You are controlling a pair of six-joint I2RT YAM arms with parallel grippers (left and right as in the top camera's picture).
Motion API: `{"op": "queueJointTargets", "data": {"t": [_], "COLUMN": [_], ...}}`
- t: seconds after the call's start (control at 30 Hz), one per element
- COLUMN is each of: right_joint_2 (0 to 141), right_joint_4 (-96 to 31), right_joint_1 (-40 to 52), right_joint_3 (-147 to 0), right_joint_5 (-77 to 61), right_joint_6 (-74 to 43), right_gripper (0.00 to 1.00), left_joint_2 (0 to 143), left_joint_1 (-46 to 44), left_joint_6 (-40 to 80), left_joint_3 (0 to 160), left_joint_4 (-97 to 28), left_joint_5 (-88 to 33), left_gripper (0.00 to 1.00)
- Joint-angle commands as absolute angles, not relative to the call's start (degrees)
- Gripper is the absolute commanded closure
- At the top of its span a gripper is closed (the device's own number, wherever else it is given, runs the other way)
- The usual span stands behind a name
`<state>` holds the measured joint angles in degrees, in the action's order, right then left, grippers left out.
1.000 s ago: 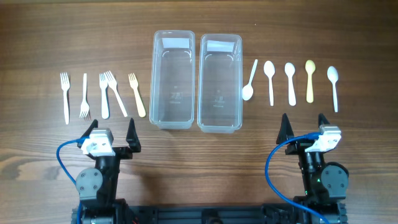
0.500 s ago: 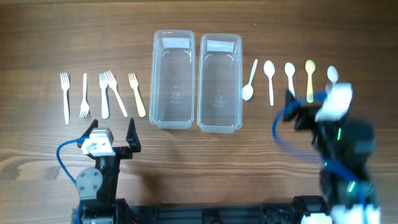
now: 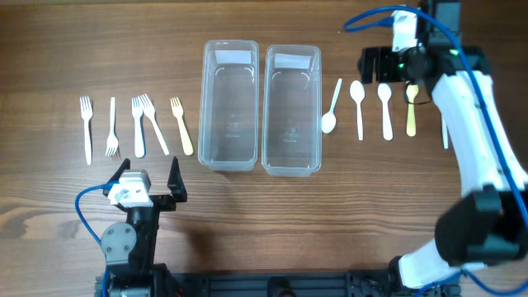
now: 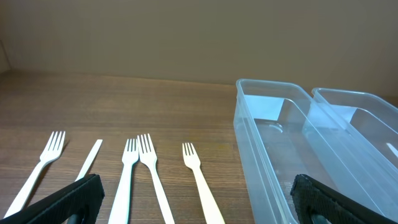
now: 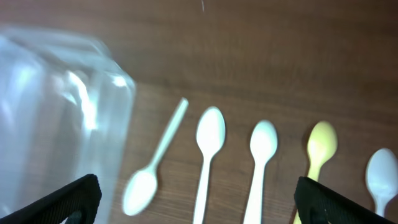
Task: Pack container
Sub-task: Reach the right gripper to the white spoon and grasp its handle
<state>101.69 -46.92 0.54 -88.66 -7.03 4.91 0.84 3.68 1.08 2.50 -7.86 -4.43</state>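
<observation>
Left jaws: spread wide, fingertips in the two bottom corners of the left wrist view. Nothing between them, nothing touched. They sit low by the near edge of the desk, left of centre, facing the far edge.

Right jaws: spread just as wide, fingertips in both bottom corners of the right wrist view, which is blurred. Nothing gripped. My right arm reaches to the far right part of the desk, and the jaws hang over the bowl ends of the spoons.

Containers: left container and right container, clear and open-topped. They stand side by side at mid-desk toward the far edge, long walls just beside each other.

Forks, between the containers and the left edge, tines toward the far edge except the second fork's, which point toward the near edge:
- first fork
- second fork
- third fork and fourth fork, heads close, handles splayed
- yellowish fork, just beside the left container

Spoons, toward the right edge:
- tilted spoon, bowl just beside the right container's wall; contact I cannot tell
- second spoon
- third spoon
- yellow spoon
- last spoon, mostly under my arm from overhead

Room: a bare band of wood along the near edge in front of the containers. Gaps between neighbouring spoons are narrow.
</observation>
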Motion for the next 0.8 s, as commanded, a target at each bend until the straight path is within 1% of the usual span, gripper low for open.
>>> {"op": "queueJointTargets", "data": {"t": [0.0, 0.03, 0.07, 0.1, 0.17, 0.2, 0.27, 0.43, 0.6, 0.77], "right_joint_2": [105.93, 106.8, 107.79, 108.66, 110.43, 111.39, 113.58, 118.91, 122.37, 123.2], "right_joint_4": [-47.18, -47.37, -47.53, -47.57, -47.57, -47.66, -48.21, -48.84, -48.69, -48.07], "right_joint_1": [0.3, 0.3, 0.3, 0.3, 0.3, 0.3, 0.12, -1.5, -3.75, -6.24], "right_joint_3": [-89.71, -89.69, -89.67, -89.67, -89.65, -89.54, -89.49, -89.45, -89.17, -88.44], "right_joint_5": [0.56, 1.98, 3.16, 4.43, 6.17, 6.72, 6.66, 6.39, 6.17, 0.01], "right_joint_6": [7.88, 8.8, 9.43, 9.5, 9.5, 9.47, 9.43, 8.86, 9.02, 9.96], "right_gripper": [0.0, 0.01, 0.18, 0.29, 0.41, 0.43, 0.44, 0.44, 0.48, 0.48], "left_joint_2": [0.49, 0.49, 0.49, 0.49, 0.49, 0.49, 0.49, 0.49, 0.49, 0.49], "left_joint_1": [3.27, 3.27, 3.27, 3.27, 3.27, 3.27, 3.27, 3.27, 3.27, 3.27], "left_joint_6": [-0.01, -0.01, -0.01, -0.01, -0.01, -0.01, -0.01, -0.01, -0.01, -0.01], "left_joint_3": [2.13, 2.13, 2.13, 2.13, 2.13, 2.13, 2.13, 2.13, 2.13, 2.13], "left_joint_4": [-7.75, -7.75, -7.75, -7.75, -7.75, -7.75, -7.75, -7.75, -7.75, -7.75], "left_joint_5": [-5.32, -5.32, -5.32, -5.32, -5.32, -5.32, -5.32, -5.32, -5.32, -5.32], "left_gripper": [0.0, 0.0, 0.0, 0.0, 0.0, 0.0, 0.0, 0.0, 0.0, 0.0]}}
